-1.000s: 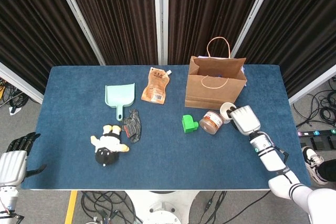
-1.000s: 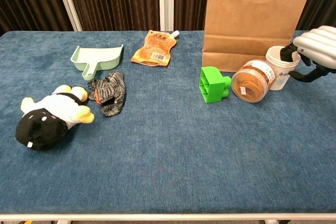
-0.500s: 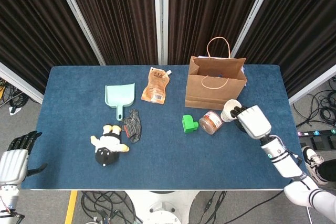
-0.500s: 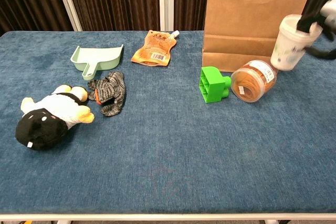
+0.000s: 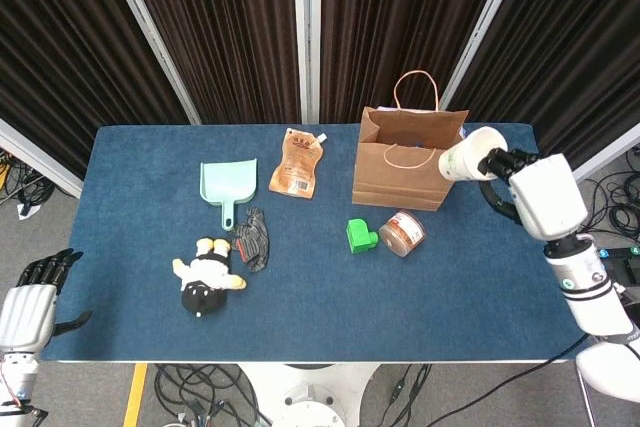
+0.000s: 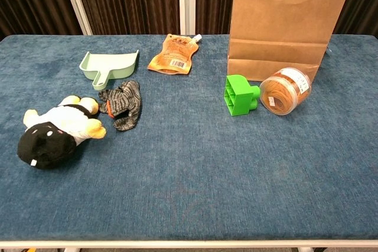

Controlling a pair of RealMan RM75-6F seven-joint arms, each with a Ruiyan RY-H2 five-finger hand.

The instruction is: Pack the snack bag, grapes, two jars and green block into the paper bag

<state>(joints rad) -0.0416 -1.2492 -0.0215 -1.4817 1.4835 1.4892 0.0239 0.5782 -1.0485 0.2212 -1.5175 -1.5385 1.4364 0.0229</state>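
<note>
My right hand [image 5: 535, 187] holds a white jar [image 5: 466, 158] in the air beside the right edge of the open paper bag [image 5: 409, 162], which stands at the back right. A brown-lidded jar [image 5: 402, 233] lies on its side in front of the bag, also seen as the jar [image 6: 284, 90] in the chest view. The green block [image 5: 360, 237] lies just left of it. Flat on the table left of the bag lies the orange snack bag [image 5: 297, 163]. My left hand [image 5: 28, 304] hangs open off the table's front left corner. No grapes show.
A mint dustpan [image 5: 227, 185], a striped cloth [image 5: 254, 238] and a plush toy [image 5: 207, 276] lie on the left half of the blue table [image 5: 300, 307]. Dark curtains hang behind the table.
My right hand has lifted the white jar from the table beside the brown jar up to the bag's right rim, leaving the chest view. The left hand has stayed put.
</note>
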